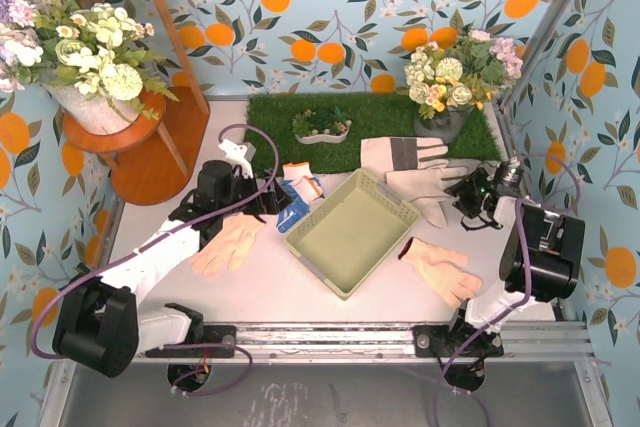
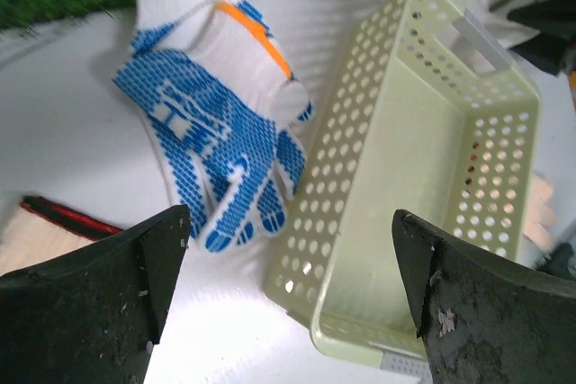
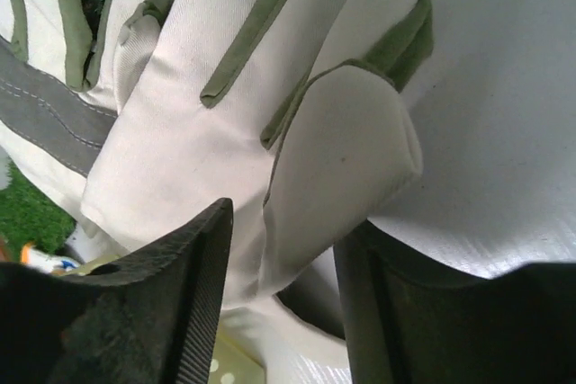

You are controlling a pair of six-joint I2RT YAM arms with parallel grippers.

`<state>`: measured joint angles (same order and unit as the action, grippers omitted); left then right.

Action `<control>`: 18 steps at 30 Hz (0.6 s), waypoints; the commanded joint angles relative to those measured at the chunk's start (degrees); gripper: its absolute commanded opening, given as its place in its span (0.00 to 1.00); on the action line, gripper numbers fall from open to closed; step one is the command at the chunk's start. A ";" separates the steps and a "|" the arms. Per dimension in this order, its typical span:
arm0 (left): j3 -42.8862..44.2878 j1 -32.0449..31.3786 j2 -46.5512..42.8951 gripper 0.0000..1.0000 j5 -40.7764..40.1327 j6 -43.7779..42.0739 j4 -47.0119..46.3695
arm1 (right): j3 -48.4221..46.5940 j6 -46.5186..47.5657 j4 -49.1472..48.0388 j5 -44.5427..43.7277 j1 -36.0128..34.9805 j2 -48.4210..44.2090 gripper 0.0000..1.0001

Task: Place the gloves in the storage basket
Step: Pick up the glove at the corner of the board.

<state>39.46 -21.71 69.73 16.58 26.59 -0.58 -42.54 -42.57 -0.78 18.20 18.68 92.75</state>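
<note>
Six gloves (image 1: pixel 228 244) lie on the table around the storage basket (image 1: pixel 350 237), none stowed. Pickup stage: the right gripper (image 3: pixel 283 249) brackets the grey-and-cream work glove (image 3: pixel 225 105), grip unconfirmed. The left gripper (image 2: pixel 288 218) hangs released over the blue-and-white glove (image 2: pixel 211 132). Next move: clamp firmly, lift clear, carry over the basket.

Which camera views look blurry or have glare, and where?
Top external: sharp, evenly lit, soft shadows. Left wrist: the white table glares bright; light glows through holes of the pale green latticed plastic basket. Right wrist: the grey-and-cream work glove fills the frame; the right gripper has dark, nearly featureless fingers.
</note>
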 commanded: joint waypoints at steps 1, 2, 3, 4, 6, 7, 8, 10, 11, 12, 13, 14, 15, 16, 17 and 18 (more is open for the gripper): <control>-1.16 -0.18 -2.09 0.97 7.54 2.53 1.01 | -1.27 -0.13 -1.99 2.89 0.16 -1.87 0.37; -1.63 -0.20 -2.14 0.97 8.27 2.91 0.97 | -1.36 -0.12 -1.76 3.35 0.40 -2.67 0.30; -2.05 -0.23 -2.10 0.97 9.01 3.28 0.87 | -1.33 -0.32 -1.51 4.19 0.66 -3.71 0.23; -2.37 -0.24 -1.95 0.97 9.71 3.43 0.85 | -1.19 -0.57 -1.32 4.94 0.92 -4.98 0.15; -2.73 -0.20 -1.31 0.97 11.48 3.60 0.76 | -1.01 -0.85 -0.26 6.08 1.33 -8.58 0.05; -2.94 -0.20 -1.01 0.97 12.16 3.80 0.65 | -1.05 -0.82 1.16 6.28 1.36 -10.51 0.01; -3.13 -0.20 -0.80 0.97 12.84 4.01 0.54 | -1.00 -0.81 2.19 6.49 1.36 -12.49 0.00; -3.38 -0.23 -0.41 0.97 13.99 4.42 0.47 | -1.16 -0.98 4.26 7.11 1.23 -16.81 0.00; -3.46 -0.25 -0.37 0.97 14.58 4.67 0.49 | -1.48 -0.90 5.58 7.38 1.04 -19.09 0.00; -3.70 -0.25 -0.43 0.97 15.03 5.04 0.43 | -2.19 -0.56 7.19 7.60 0.71 -21.24 0.00; -4.10 -0.33 -0.54 0.97 15.43 5.50 0.34 | -3.05 -0.09 9.09 7.64 0.09 -23.29 0.00; -4.51 -0.28 -0.68 0.97 16.01 5.90 0.24 | -4.20 0.87 11.04 7.53 -0.67 -25.29 0.00; -4.97 -0.36 -0.73 0.97 16.51 6.27 0.23 | -5.47 1.67 13.18 7.04 -1.72 -27.06 0.00; -5.35 -0.56 -0.67 0.97 16.84 6.59 0.29 | -6.80 2.46 15.22 6.08 -3.01 -28.86 0.00; -5.62 -0.87 -0.61 0.97 16.90 6.97 0.31 | -8.15 3.12 17.01 4.63 -4.42 -30.41 0.00; -5.84 -1.15 -0.57 0.97 16.86 7.20 0.59 | -9.36 3.77 18.78 3.18 -5.92 -31.78 0.00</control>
<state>34.74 -21.82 69.43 30.48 32.03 0.60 -45.84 -41.93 11.20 23.14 17.08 66.78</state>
